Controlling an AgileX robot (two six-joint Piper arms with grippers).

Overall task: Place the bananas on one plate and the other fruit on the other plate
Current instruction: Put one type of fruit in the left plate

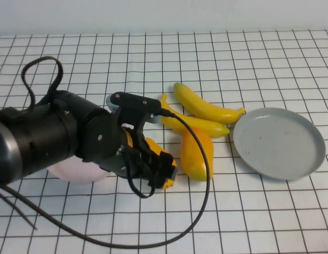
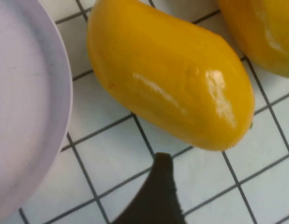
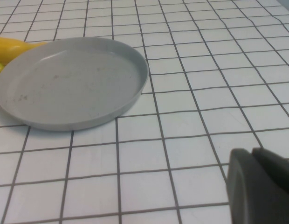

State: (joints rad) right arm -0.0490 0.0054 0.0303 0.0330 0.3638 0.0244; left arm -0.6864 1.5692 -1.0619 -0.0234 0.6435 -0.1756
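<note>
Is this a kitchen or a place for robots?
Probably a robot practice table, not a kitchen: a white gridded tabletop, glossy toy-like bananas beside a bare grey plate, and the left gripper over a mango-like fruit. The right gripper waits aside.

The left gripper [image 1: 163, 172] hung low over one orange-yellow fruit [image 1: 156, 151], just beside the second fruit [image 1: 197, 154] and largely hiding the first. The pink plate [image 1: 74, 172] showed beneath the arm. Two bananas [image 1: 203, 114] lay just behind the second fruit, the grey plate [image 1: 280, 143] beside them.
</note>
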